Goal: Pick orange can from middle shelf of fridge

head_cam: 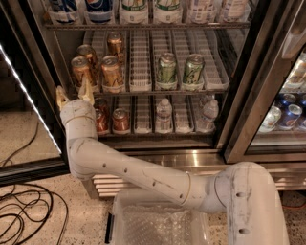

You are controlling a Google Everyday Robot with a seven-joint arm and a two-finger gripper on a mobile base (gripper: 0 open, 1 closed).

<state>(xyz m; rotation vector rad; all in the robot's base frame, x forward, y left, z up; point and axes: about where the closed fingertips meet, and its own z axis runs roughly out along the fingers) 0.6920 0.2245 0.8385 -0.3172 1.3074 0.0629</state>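
The fridge (241,95) stands open, its middle shelf (143,91) a wire rack with white ribbed dividers. Several orange cans stand at the shelf's left: two at the front (80,72) (112,72) and two behind (87,53) (114,44). Two green-and-white cans (167,69) stand to the right. My gripper (73,94) is open, fingers pointing up, just below and in front of the front-left orange can. One fingertip (86,89) reaches the shelf's front edge under that can. Nothing is held.
Red cans (120,119) and water bottles (164,114) stand on the rack below. Large bottles (130,9) fill the shelf above. The black door frame (33,76) is close at the left. Cables (24,210) lie on the floor; a white bin (158,220) sits on my base.
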